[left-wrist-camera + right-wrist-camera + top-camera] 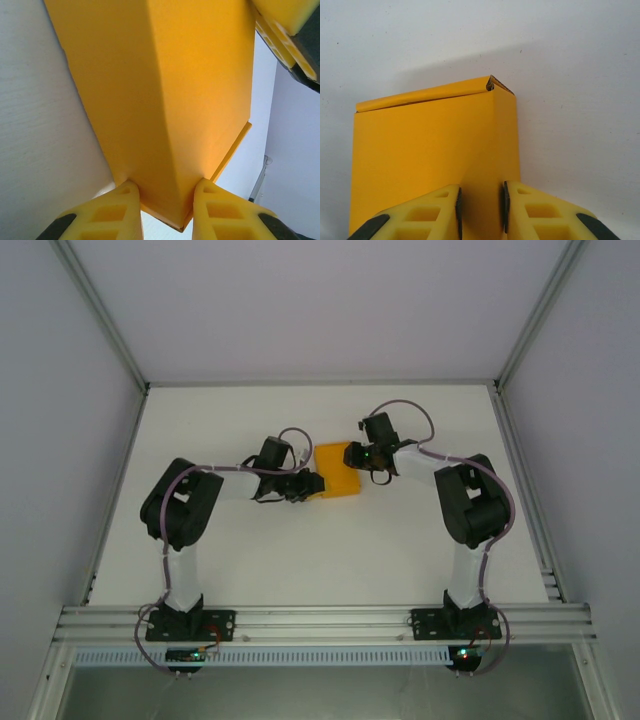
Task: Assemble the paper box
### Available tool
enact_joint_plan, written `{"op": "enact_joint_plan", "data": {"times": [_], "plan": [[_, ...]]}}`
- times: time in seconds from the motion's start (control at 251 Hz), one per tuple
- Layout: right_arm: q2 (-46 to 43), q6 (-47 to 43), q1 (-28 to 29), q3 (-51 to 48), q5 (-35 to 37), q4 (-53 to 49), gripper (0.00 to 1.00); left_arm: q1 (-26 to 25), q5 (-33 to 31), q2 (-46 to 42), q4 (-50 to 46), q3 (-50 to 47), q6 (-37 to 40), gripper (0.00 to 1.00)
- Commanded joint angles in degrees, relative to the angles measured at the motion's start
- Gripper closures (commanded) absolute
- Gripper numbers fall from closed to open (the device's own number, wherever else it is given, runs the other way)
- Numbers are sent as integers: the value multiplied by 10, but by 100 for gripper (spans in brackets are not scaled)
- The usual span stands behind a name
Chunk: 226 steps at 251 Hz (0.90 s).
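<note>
Elbows bent, both arms reach inward, left gripper point(305, 487) and right gripper point(360, 462) each pinched nearly closed on opposite ends of the plain box point(337, 471).

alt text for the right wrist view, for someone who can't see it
The right gripper is shut on a near corner edge of an orange-yellow paper box, with the white table behind it. The flap along the box's far edge sits slightly raised, curled at its right end.

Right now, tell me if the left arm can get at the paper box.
Likely yes: the left claw sits clamped on a folded edge of the paper box, nothing in between.
</note>
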Motion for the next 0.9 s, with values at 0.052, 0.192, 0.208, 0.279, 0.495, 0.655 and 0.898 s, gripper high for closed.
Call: {"op": "enact_joint_plan", "data": {"times": [0.052,0.192,0.208,0.279,0.495,0.655,0.898], "plan": [[17,0,11,-26,-9,-114,74,7,-63,9,-15,-4,18,58],[17,-5,10,-21,-5,-123,74,19,-90,-22,-59,10,45,30],[17,-5,9,-22,-6,-123,74,20,-92,-25,-61,11,48,29],[16,-8,8,-21,-11,-119,74,25,-104,-41,-78,23,59,19],[17,-19,7,-16,3,-133,74,36,-168,-28,-162,103,101,0],[18,-22,7,-15,6,-137,74,41,-145,38,-168,172,98,0],[24,-25,8,-14,8,-143,74,40,-93,121,-149,240,71,23]]}}
